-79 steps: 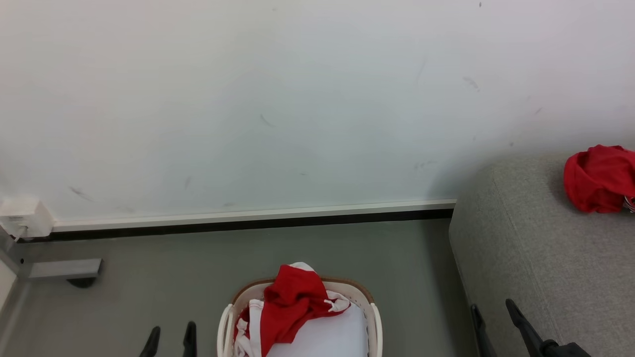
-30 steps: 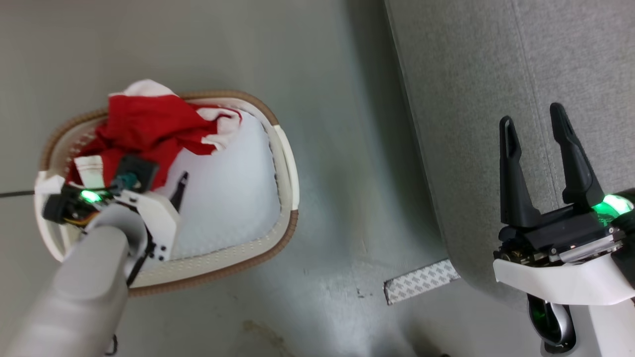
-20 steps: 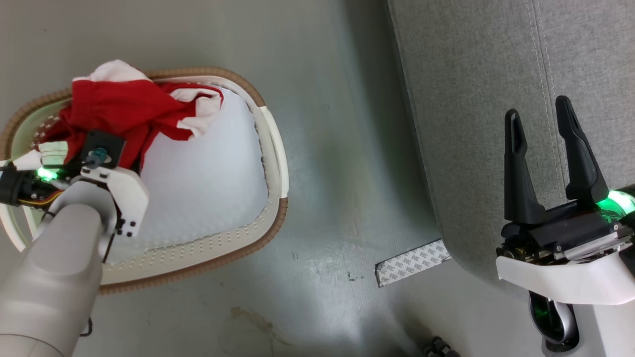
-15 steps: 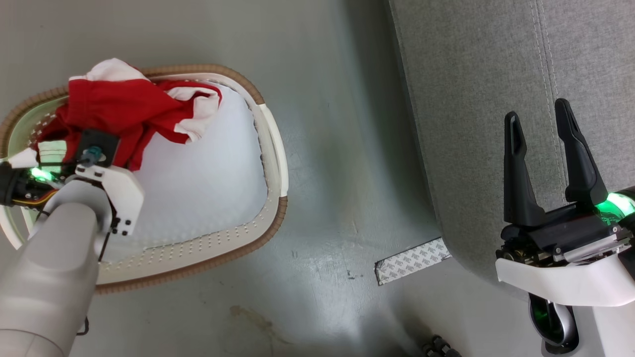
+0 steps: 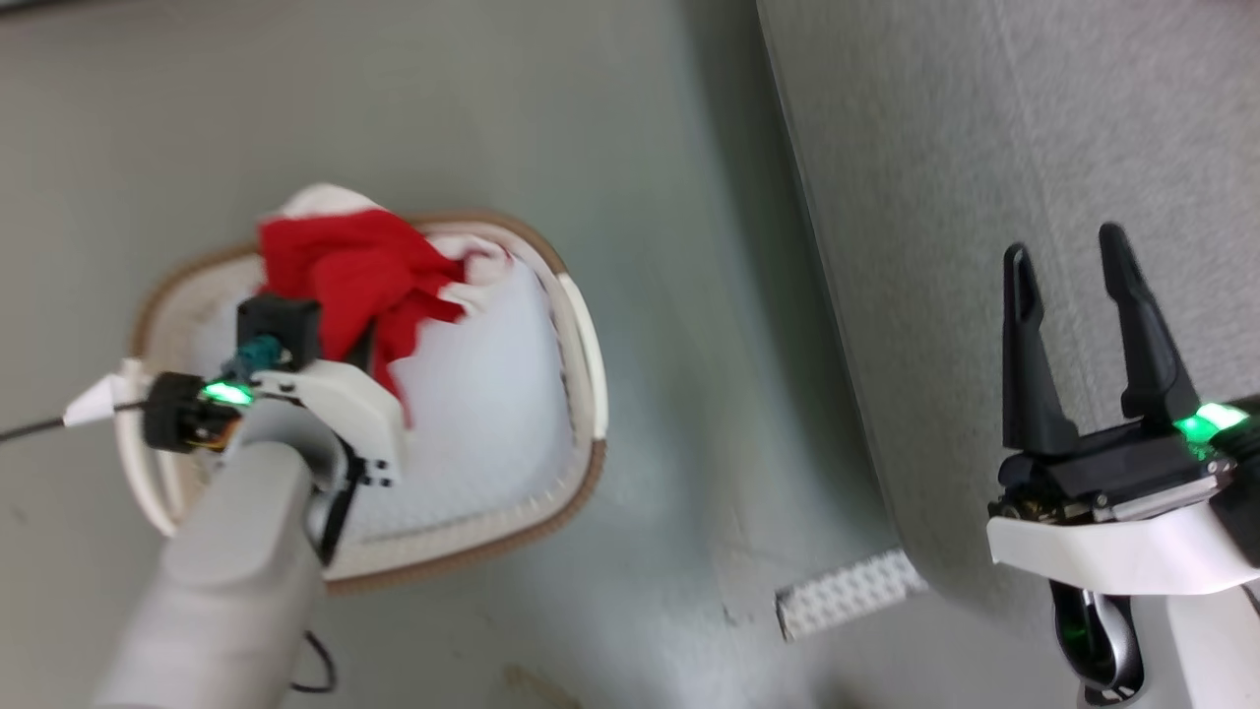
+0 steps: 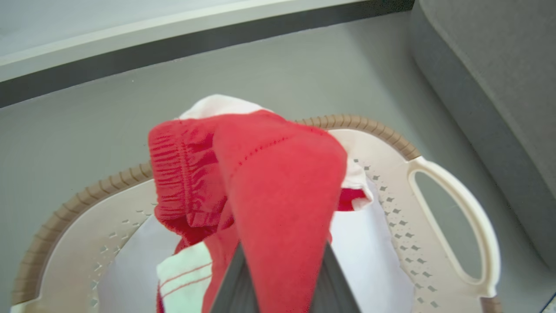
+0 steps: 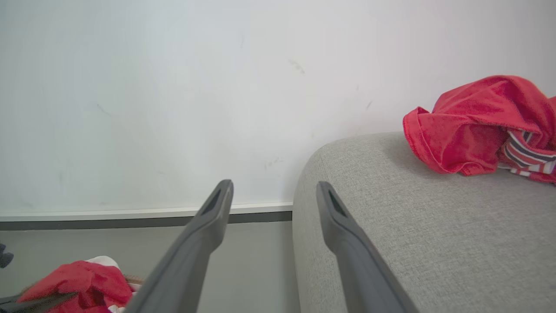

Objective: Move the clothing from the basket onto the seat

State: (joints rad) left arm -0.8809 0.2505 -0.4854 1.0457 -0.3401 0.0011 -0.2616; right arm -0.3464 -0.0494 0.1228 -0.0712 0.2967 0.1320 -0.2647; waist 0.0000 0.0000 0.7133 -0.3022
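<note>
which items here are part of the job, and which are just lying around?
Job:
- clothing, clamped in left gripper
- basket
- sofa
- red garment already on sofa
- right gripper, open, idle

Lying about:
- patterned strip on floor
- skirting board

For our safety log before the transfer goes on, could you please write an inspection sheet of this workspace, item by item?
Surface: grey floor, lightly stained.
Job's things: basket on the floor holds red-and-white clothing; another red garment lies on the seat.
Clutter: patterned white strip on the floor at the seat's base.
Grippers: left gripper shut on the clothing, fingers partly covered; right gripper open, empty, near the seat.
Cables: thin dark cable beside the basket, ends unseen.
Surroundings: scuffed white wall with baseboard.
</note>
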